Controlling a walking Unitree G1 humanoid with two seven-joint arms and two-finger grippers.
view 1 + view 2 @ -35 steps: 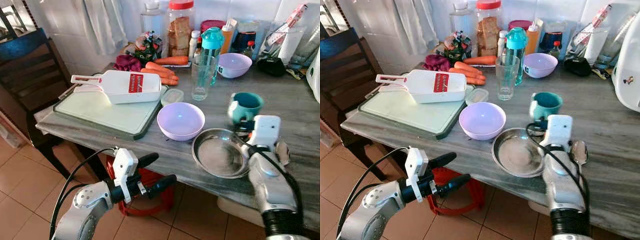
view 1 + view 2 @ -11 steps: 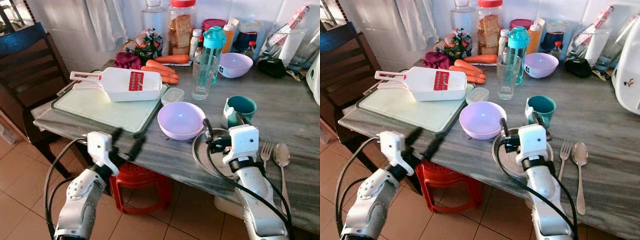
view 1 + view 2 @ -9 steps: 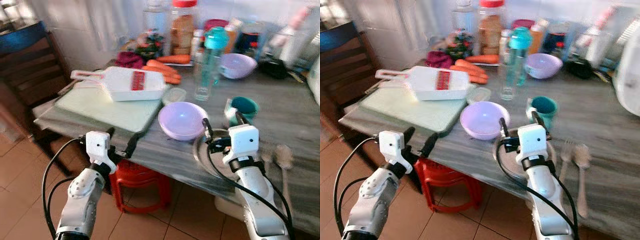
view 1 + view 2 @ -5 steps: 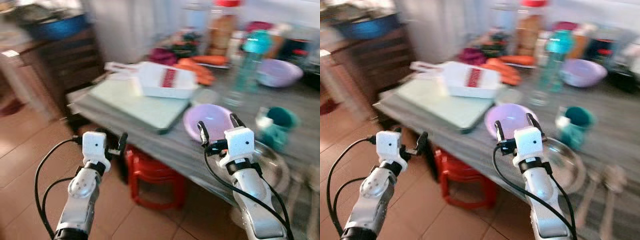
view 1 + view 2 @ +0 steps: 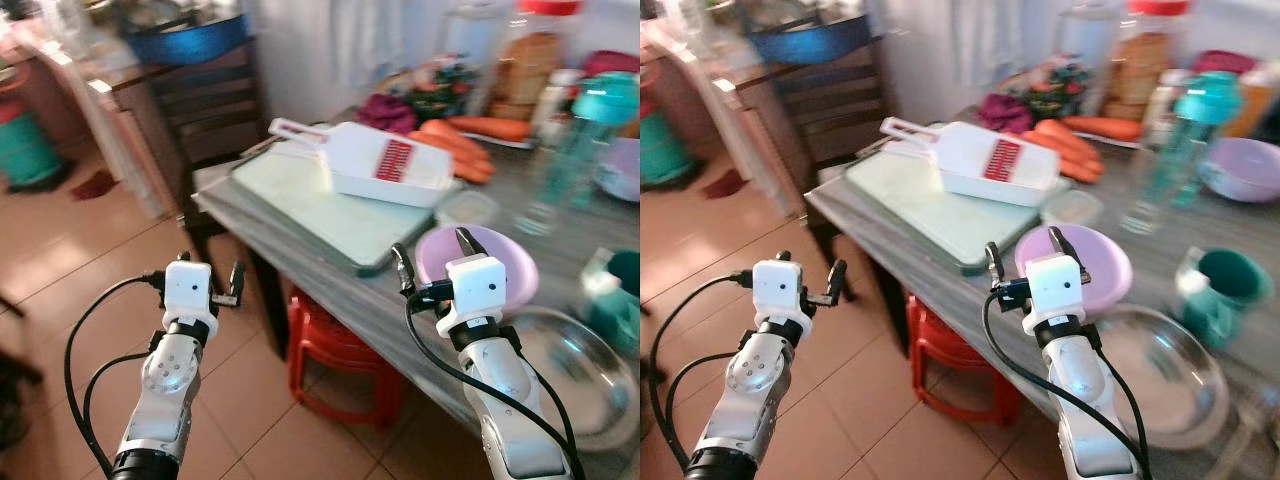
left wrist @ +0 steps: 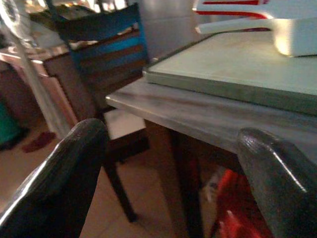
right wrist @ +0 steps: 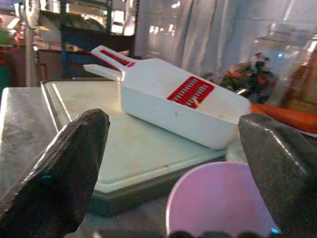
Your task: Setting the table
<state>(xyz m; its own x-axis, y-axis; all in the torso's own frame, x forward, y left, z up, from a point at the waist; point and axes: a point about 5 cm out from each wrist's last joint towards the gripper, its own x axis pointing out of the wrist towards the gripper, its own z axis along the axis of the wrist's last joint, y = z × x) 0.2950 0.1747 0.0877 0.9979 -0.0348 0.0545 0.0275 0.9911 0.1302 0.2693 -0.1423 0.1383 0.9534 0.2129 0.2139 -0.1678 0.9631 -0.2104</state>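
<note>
View has swung left vs 0.5 s ago; table items unmoved. Right gripper (image 5: 1037,253) raised, fingers spread, in front of lilac bowl (image 5: 1102,260), metal plate (image 5: 1167,376) just beside it. Left gripper (image 5: 808,274) spread, off table (image 5: 870,232) over floor.

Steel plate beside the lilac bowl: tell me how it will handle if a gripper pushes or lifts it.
The steel plate looks rigid and thin, so probably light. Its shiny surface on the smooth grey table suggests it would slide rather than tip. Its low sloping rim may offer little grip and could slip from the fingers.
</note>
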